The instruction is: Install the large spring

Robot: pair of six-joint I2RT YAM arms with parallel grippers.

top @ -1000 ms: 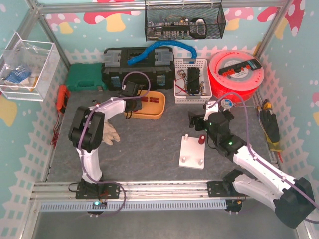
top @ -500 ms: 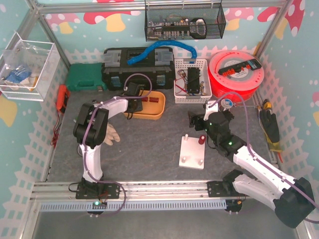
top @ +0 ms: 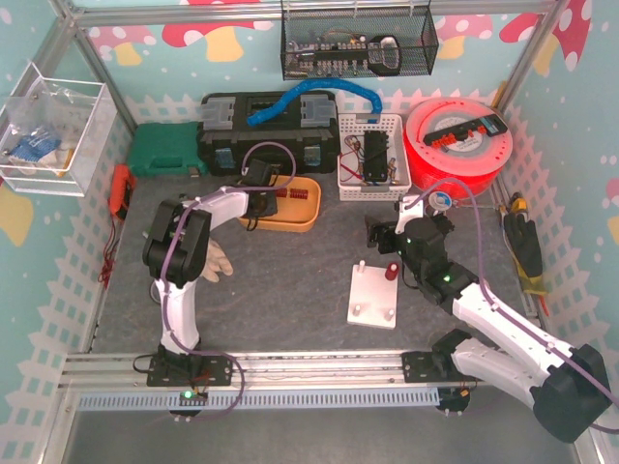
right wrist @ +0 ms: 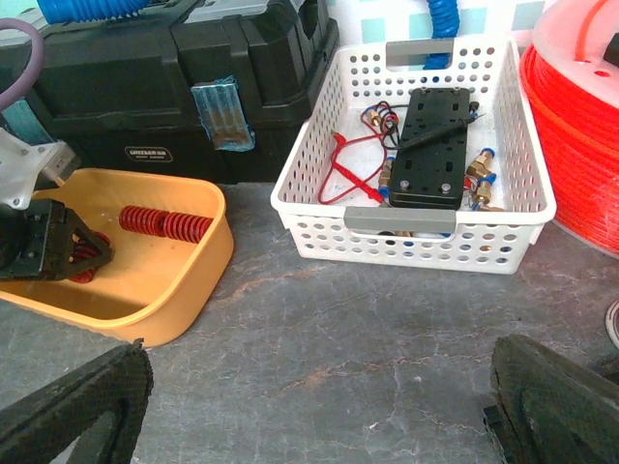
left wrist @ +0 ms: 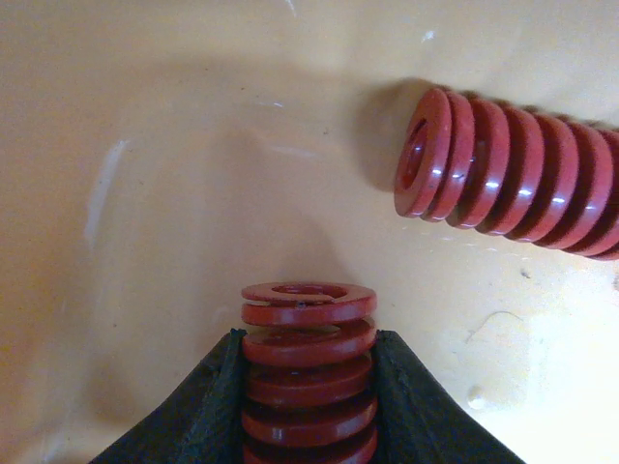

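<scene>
left arm — elbow has swung up and to the right since a second ago, most of that in the first half second | left gripper reached further into the orange tray | jaws drew in — fingers now press both sides of the large spring

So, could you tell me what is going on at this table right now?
The left gripper is down in the yellow tray, with its fingers against both sides of a large red spring. A second spring lies loose beside it. The right gripper is open and holds nothing, and hangs near the white peg plate. So the spring is being picked and is not yet installed.
</scene>
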